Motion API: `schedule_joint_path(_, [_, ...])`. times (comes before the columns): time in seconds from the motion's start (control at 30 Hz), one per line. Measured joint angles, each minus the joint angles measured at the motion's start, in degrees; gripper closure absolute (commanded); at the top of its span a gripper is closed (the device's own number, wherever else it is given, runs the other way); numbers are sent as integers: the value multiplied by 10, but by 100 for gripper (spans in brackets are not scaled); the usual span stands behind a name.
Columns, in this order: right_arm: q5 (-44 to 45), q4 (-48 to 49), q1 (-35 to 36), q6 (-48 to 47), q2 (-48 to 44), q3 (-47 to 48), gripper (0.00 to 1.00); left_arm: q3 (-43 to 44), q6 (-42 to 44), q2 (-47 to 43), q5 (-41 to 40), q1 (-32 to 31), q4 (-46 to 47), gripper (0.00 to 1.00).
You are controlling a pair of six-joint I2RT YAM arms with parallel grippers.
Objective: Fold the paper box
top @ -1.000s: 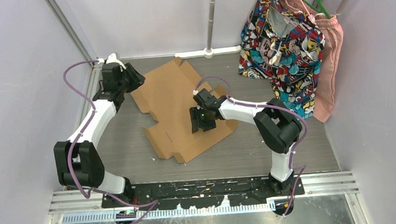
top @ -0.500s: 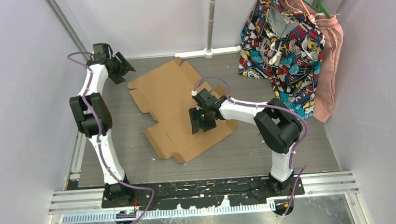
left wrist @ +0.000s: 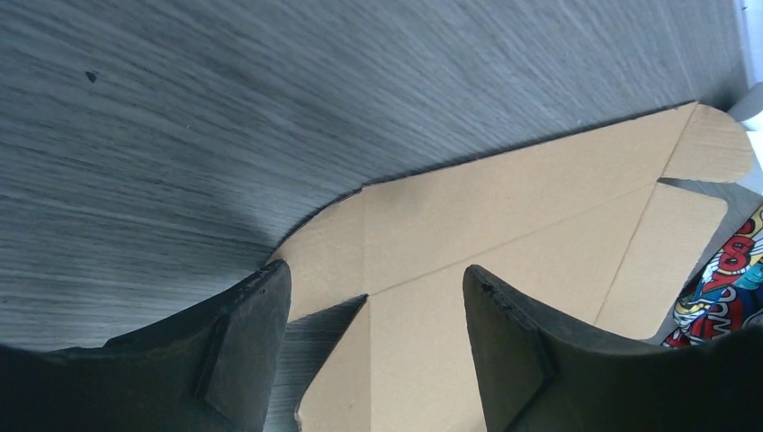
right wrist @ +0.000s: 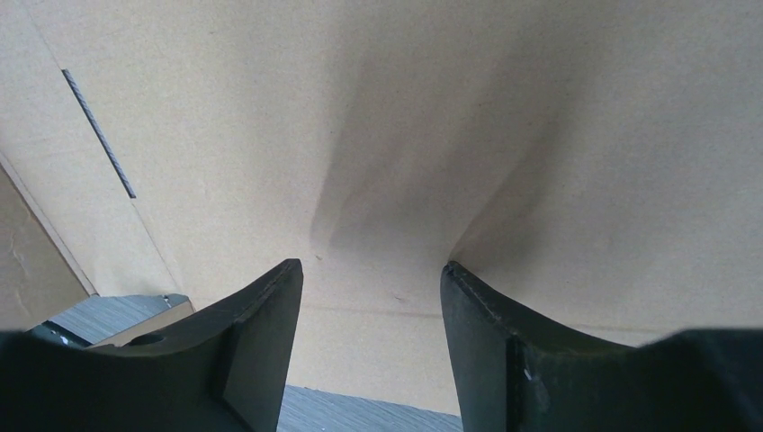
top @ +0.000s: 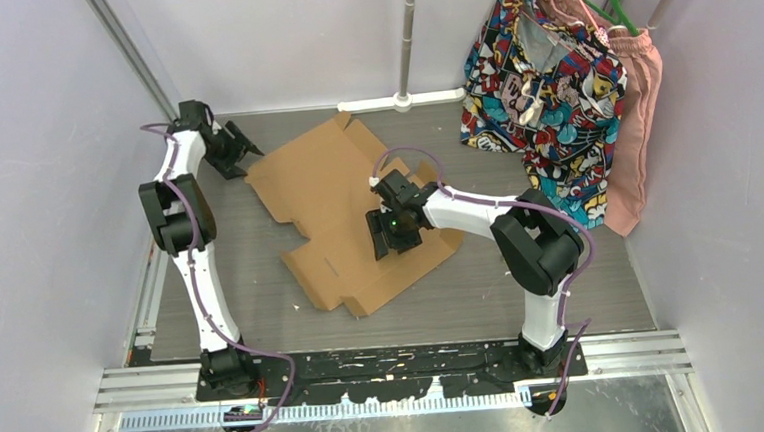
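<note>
The paper box (top: 342, 208) is a flat brown cardboard sheet with flaps and slots, lying unfolded in the middle of the table. My left gripper (top: 244, 149) is open at the sheet's far-left corner. In the left wrist view its fingers (left wrist: 252, 342) straddle a notch at the edge of the cardboard (left wrist: 504, 225), and nothing is gripped between them. My right gripper (top: 387, 238) is open too, low over the sheet's right-middle panel. The right wrist view shows both fingertips (right wrist: 270, 333) close above plain cardboard (right wrist: 360, 117) with a narrow slot (right wrist: 99, 135) to the left.
Colourful patterned clothes (top: 546, 96) and a pink garment (top: 633, 130) hang at the back right, close to the sheet's far flap. A white pole (top: 407, 34) stands at the back wall. Grey walls close in both sides, and a metal rail (top: 387, 371) runs along the front.
My left arm has stretched out along the left wall and its gripper has opened beside the sheet's far-left corner. The sheet shifted slightly. The right arm barely moved.
</note>
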Motion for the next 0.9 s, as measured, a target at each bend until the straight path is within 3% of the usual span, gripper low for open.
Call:
schedule_joint_path(0.6, [0,-7,-2,-3,0,0,36,-83,6,-44,-33,6,30,28])
schedule_joint_path(0.9, [9,-29,-3,-3,-2,5,36,-180,0,-142,-13,0,61,27])
